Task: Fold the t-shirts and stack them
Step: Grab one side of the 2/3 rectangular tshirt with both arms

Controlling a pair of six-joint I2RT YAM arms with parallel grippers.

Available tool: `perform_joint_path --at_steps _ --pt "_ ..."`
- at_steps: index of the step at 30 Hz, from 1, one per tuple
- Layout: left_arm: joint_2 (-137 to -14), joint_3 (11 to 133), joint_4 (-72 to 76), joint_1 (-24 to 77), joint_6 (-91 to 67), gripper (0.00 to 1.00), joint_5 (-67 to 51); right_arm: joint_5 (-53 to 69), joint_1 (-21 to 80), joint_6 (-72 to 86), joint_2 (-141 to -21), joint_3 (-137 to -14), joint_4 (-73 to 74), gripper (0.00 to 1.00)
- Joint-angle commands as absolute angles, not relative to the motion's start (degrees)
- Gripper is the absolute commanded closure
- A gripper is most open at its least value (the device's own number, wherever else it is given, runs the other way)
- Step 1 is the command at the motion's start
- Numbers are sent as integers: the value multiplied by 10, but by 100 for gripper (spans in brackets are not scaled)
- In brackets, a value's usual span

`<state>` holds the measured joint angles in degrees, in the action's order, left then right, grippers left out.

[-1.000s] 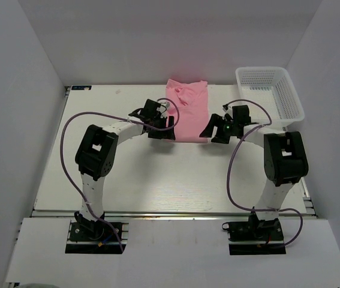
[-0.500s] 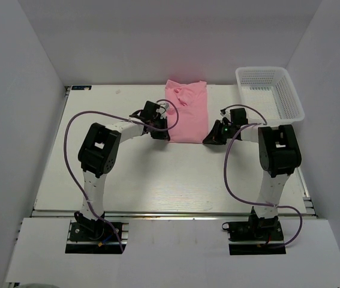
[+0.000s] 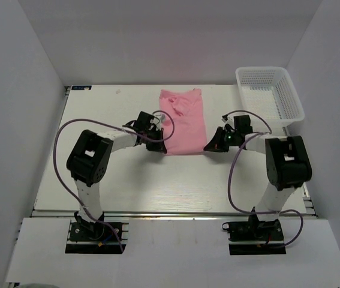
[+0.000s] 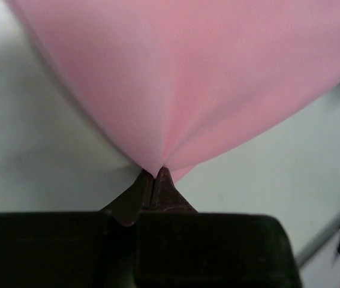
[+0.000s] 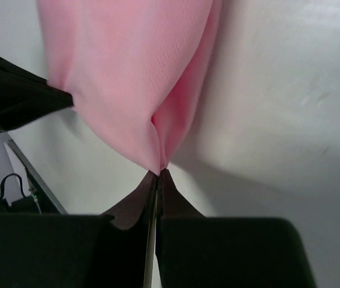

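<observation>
A light-pink t-shirt (image 3: 184, 122) lies folded into a narrow strip at the back middle of the table. My left gripper (image 3: 159, 146) pinches its near left corner, jaws shut on the cloth (image 4: 175, 84), which rises in a peak from the fingertips (image 4: 155, 174). At the near right corner my right gripper (image 3: 208, 147) is likewise shut on the shirt (image 5: 128, 78), which bunches into a fold at the fingertips (image 5: 158, 173).
A white mesh basket (image 3: 270, 96) stands at the back right corner of the table. The white tabletop (image 3: 170, 180) is bounded by grey walls at left, right and back. Purple cables loop beside both arms.
Both grippers have closed on the shirt's near corners. The shirt's near edge has shifted slightly toward the arms and the whole strip now lies a little tilted.
</observation>
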<state>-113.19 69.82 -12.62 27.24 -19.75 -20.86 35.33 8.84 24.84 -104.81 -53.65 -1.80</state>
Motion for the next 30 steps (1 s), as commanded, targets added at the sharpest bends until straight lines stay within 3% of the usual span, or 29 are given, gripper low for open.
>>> perform_joint_path --at_steps 1,8,15,30 --pt "-1025 620 -136 288 -192 100 -306 385 93 227 -941 -478 -4 100" --pt "-890 556 -263 307 -193 100 -327 424 97 177 -728 -364 137 100" --pt "-779 556 -318 317 -228 100 -414 466 96 111 -598 -402 262 100" --pt "-701 622 -356 303 -267 100 -363 460 91 158 -584 -489 240 100"
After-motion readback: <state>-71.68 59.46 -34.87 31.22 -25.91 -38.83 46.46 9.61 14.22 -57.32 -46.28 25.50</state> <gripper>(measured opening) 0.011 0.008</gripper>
